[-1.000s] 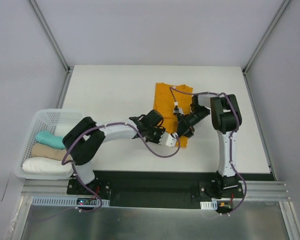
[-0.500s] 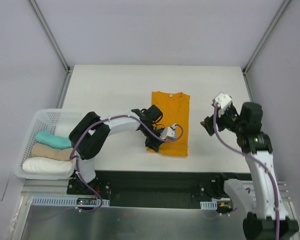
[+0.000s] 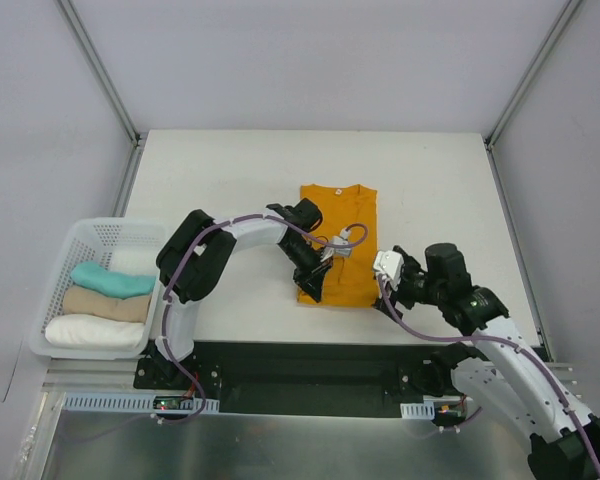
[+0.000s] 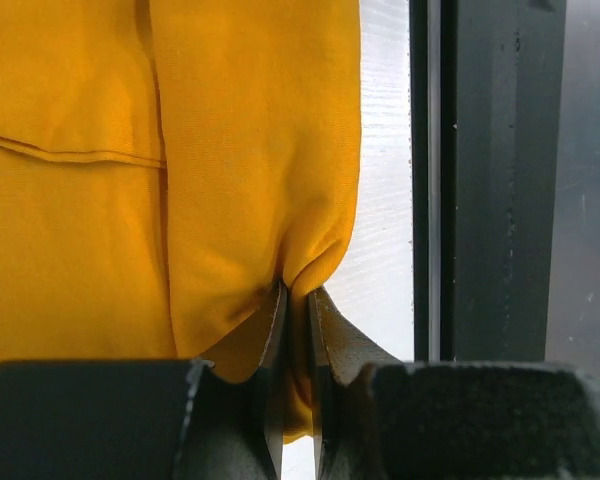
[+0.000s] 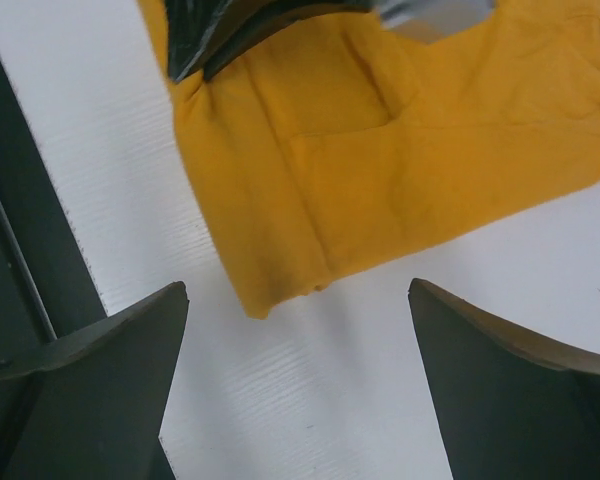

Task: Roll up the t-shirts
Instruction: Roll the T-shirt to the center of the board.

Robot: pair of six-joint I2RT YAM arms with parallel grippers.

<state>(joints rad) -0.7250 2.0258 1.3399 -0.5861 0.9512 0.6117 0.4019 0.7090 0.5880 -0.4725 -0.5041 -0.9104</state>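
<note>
Shows a mustard-orange t-shirt [image 3: 342, 235], folded to a narrow strip, flat at the centre of the table [image 3: 220, 180]. Pinches its 7 o'clock hem corner in the left end effector [image 4: 298, 300], clamped shut on cloth. Hangs the right end effector [image 5: 295, 290] wide open, empty, near the 5 o'clock corner. Looks folded but unrolled: whole roll left. Includes a basket [image 3: 90, 235] of rolled cloths [image 3: 105, 280] at 8 o'clock.
</note>
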